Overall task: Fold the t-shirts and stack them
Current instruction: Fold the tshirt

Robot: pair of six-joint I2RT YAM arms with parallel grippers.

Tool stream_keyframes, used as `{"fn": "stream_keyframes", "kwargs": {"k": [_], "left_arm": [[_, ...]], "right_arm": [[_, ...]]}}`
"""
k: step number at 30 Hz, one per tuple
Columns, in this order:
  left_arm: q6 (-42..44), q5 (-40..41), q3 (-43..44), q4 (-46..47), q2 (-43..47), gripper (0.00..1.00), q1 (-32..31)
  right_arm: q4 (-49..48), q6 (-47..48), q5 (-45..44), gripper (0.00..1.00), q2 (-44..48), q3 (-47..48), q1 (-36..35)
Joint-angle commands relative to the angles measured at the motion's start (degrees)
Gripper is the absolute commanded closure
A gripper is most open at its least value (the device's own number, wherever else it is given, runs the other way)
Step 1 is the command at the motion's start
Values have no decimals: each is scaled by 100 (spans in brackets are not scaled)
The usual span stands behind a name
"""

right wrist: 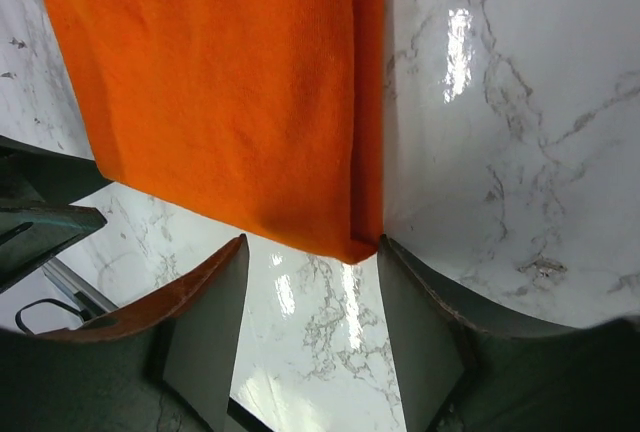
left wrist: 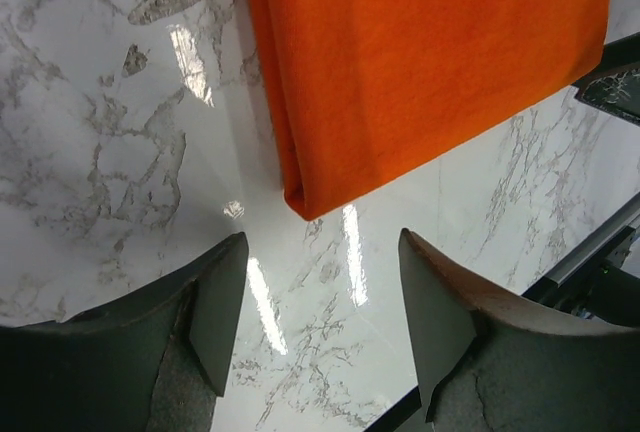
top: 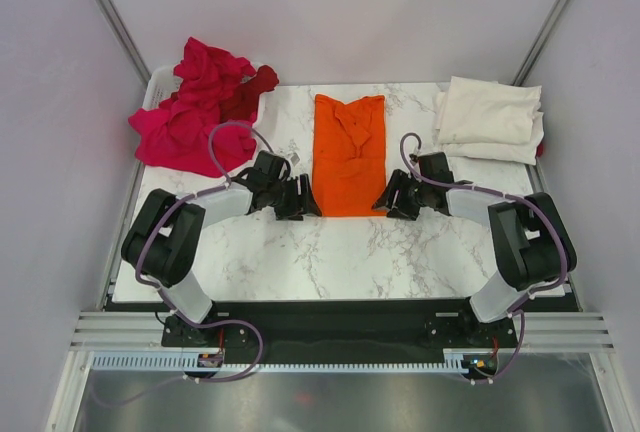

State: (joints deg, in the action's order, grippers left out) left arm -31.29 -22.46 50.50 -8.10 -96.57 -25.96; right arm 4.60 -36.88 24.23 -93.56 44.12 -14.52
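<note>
At the near hem of the orange t-shirt [top: 349,155], which is lying folded lengthwise mid-counter [top: 330,252], I am keeping the left hand [top: 304,197] and the right hand [top: 387,196] spread and pinching nothing. I am expecting one risk: a hand catching only the top layer, or shoving the hem, and skewing the fold.

Bare marble table [top: 330,252] stretches open nearer than the orange shirt [top: 348,157] and beside it. A pink shirt heap [top: 190,122] fills the far left corner; a cream stack [top: 490,120] fills the far right.
</note>
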Motion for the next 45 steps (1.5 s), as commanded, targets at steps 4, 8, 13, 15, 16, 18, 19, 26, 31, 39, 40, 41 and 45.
{"fn": "stream_keyframes", "kwargs": {"k": [4, 8, 13, 15, 16, 18, 19, 26, 31, 39, 40, 41, 45], "left_arm": [[-185, 92, 12, 652, -63, 33, 12], [-211, 40, -31, 792, -238, 43, 12], [-264, -92, -137, 1135, -379, 55, 12], [-281, -101, -120, 1187, -467, 61, 12], [-281, -110, -111, 1196, -494, 63, 12], [-290, -101, -102, 1231, -520, 69, 12], [-281, -92, -84, 1240, -546, 72, 12], [-281, -57, -49, 1258, -547, 86, 12], [-290, -39, -58, 1258, -547, 90, 12], [-334, -13, -102, 1258, -503, 97, 3], [-334, 4, -111, 1258, -485, 98, 3], [-351, 5, -119, 1258, -476, 98, 3], [-448, -4, -224, 1249, -301, 98, -15]], "right_arm": [[-188, 102, -199, 41, -479, -123, -24], [-258, 120, -190, 47, -549, -175, -24], [-258, 155, -182, 52, -611, -219, -24], [-258, 146, -182, 53, -620, -263, -24], [-258, 155, -173, 54, -611, -281, -24], [-258, 164, -199, 55, -593, -333, -24], [-258, 164, -208, 55, -576, -351, -7], [-223, 138, -348, 41, -523, -474, -15], [-214, 138, -454, 46, -462, -545, -7], [-214, 76, -621, 77, -444, -615, -15], [-223, 67, -621, 86, -444, -624, -15], [-223, 67, -621, 92, -444, -641, -15], [-232, 41, -542, 100, -313, -703, -7]]}}
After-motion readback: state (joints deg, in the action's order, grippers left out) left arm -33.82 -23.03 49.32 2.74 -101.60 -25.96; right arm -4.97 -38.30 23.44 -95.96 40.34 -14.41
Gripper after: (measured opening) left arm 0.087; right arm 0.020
